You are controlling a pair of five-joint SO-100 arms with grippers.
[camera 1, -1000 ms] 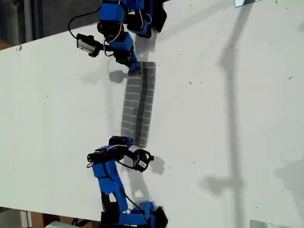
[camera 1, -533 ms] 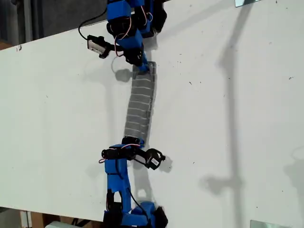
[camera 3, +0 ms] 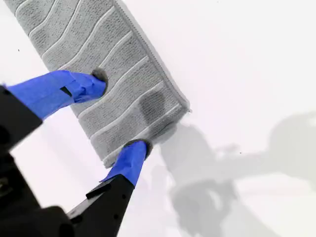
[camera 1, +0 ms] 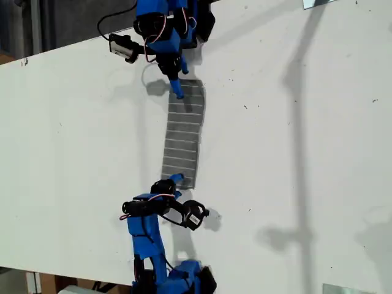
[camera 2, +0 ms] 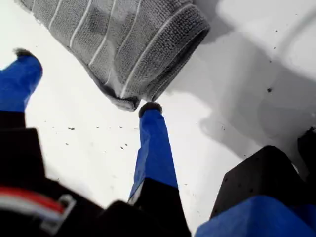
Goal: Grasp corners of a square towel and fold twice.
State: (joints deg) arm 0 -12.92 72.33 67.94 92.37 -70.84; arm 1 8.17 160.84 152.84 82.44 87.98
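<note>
The towel (camera 1: 182, 131) lies flat on the white table as a narrow folded grey striped strip, running between the two arms in the exterior view. My first gripper (camera 1: 174, 180) (camera 2: 86, 81) is on the arm at the exterior view's bottom. It is open, with one fingertip (camera 2: 149, 107) just short of the towel's (camera 2: 133, 44) folded corner (camera 2: 129, 102) and the other off the cloth. My second gripper (camera 1: 176, 90) (camera 3: 118, 111), on the arm at the exterior view's top, is open over the towel's (camera 3: 113, 64) other end. One fingertip (camera 3: 98, 76) is on the cloth, the other at its end hem.
The white table (camera 1: 294, 153) stretches wide toward the exterior view's right, with small dark specks and long shadows. Its edge runs along the exterior view's upper left, with dark floor beyond. Both arm bases stand near the towel's ends.
The towel was held raised and bowed between shut grippers; now it lies flat and straight. Both grippers have opened and let go. The first arm has drawn back slightly.
</note>
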